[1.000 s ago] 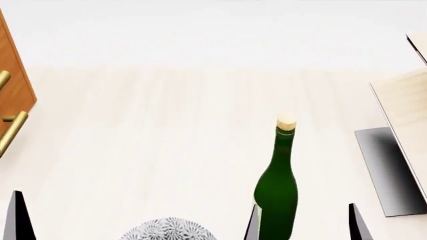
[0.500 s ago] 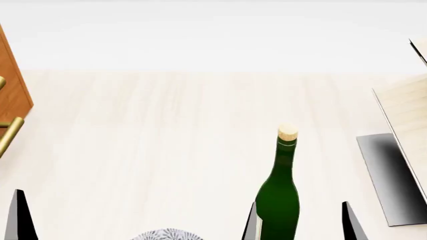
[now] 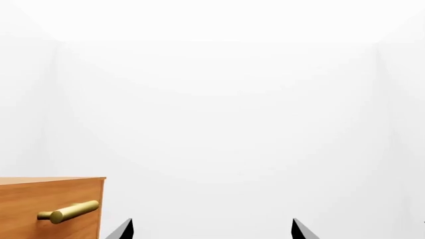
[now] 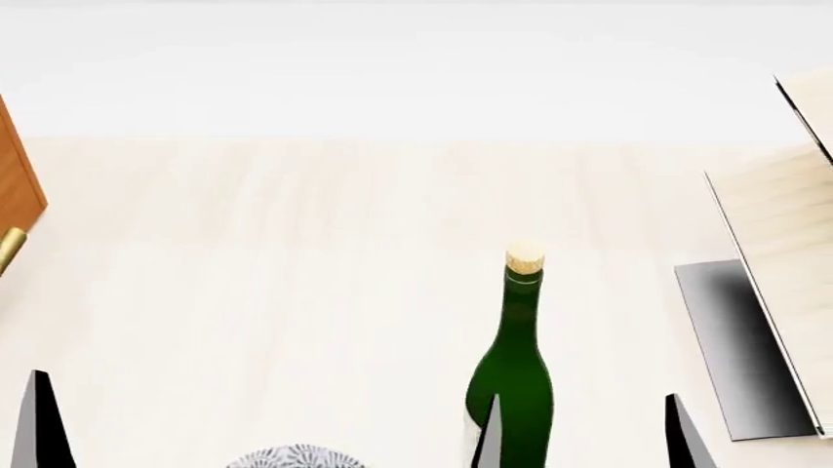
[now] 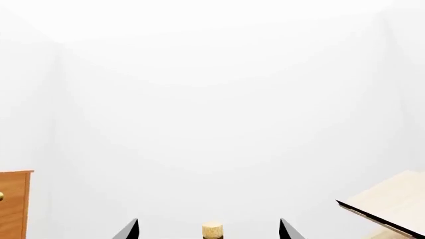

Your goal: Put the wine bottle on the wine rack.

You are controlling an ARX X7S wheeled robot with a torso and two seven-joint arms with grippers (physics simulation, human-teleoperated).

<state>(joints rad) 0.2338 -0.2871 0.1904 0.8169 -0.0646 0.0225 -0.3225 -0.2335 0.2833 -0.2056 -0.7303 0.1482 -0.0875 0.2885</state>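
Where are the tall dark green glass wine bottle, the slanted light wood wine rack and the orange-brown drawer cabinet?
Dark green glass wine bottle [image 4: 514, 385], head view, body.
Light wood wine rack [image 4: 787, 234], head view, slanted board.
Orange-brown drawer cabinet [image 3: 40, 199], left wrist view, front panel.

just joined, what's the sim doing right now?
The wine bottle stands upright on the light wood table, beyond the open fingers of the right gripper; contact isn't visible. The wine rack sits to the robot's right, with no bottle on the part in view. The left gripper is open and holds nothing, near the drawer cabinet.
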